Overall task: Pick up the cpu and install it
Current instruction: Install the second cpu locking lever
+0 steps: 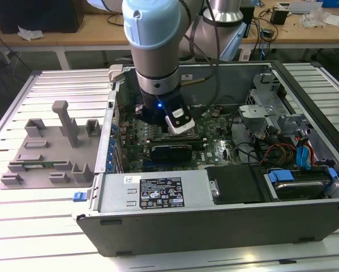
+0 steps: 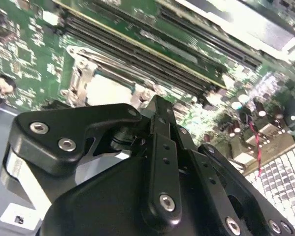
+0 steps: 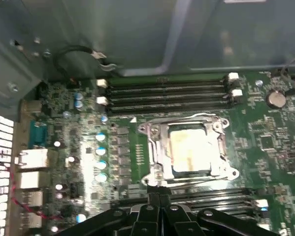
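Nearest the lens in the second wrist view is the gripper (image 2: 157,105), its black linkage arms meeting at a narrow tip; the first wrist view catches the same tip (image 3: 159,196), where the two fingers stand pressed together with no gap and nothing visibly between them. Just beyond that tip lies the socket (image 3: 189,147), a metal frame on the green motherboard (image 3: 275,142), and inside the frame sits the cpu (image 3: 189,150), one pale square plate lying flat within the frame; the second wrist view shows it as a bright patch (image 2: 105,91) ahead of the fingertips. The first wrist view adds what the other hides: three dark memory slots (image 3: 167,96) beyond the socket, with white latches at their ends, and a round coin cell (image 3: 276,99) to one side. In the exterior view, one arm (image 1: 155,51) reaches down into the open computer case (image 1: 214,221), its wrist over the board. On the exterior view's left, beside the case, rests a grey fixture tray (image 1: 47,153) on the slatted table (image 1: 22,226).
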{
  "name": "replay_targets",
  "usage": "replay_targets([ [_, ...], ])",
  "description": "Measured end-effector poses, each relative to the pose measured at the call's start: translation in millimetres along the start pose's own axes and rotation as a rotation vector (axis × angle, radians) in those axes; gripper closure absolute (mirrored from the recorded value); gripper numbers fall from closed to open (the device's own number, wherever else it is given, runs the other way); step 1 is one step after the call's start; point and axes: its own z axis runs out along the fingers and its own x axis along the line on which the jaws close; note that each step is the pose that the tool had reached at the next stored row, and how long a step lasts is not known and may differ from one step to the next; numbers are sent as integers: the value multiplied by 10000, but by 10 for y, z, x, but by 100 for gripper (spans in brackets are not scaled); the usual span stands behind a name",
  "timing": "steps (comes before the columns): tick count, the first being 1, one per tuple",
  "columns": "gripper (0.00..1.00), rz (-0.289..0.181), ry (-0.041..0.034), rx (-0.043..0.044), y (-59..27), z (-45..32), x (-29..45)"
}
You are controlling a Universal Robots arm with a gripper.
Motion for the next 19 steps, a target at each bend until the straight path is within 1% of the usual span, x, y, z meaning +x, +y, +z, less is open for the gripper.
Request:
replay_targets([
  [2,89,-2,7,38,11,8,-89],
  [3,89,-1,7,42,19,12,-124],
  [4,89,-1,6,52,42,21,-194],
  [5,89,-4,7,58,65,30,-246],
  [7,89,-5,5,89,110,44,-295],
  [8,89,-7,-1,160,153,56,-308],
  [9,89,-15,-5,251,186,65,-315],
  [10,89,-24,-15,406,238,80,-324],
  [11,89,-40,-28,602,318,103,-335],
  [12,89,-46,-35,715,376,118,-340],
  [13,89,-49,-39,759,415,129,-342],
  [16,89,-53,-43,818,482,146,-345],
  [17,89,-54,-43,834,495,150,-347],
  [19,89,-55,-45,839,497,150,-349],
])
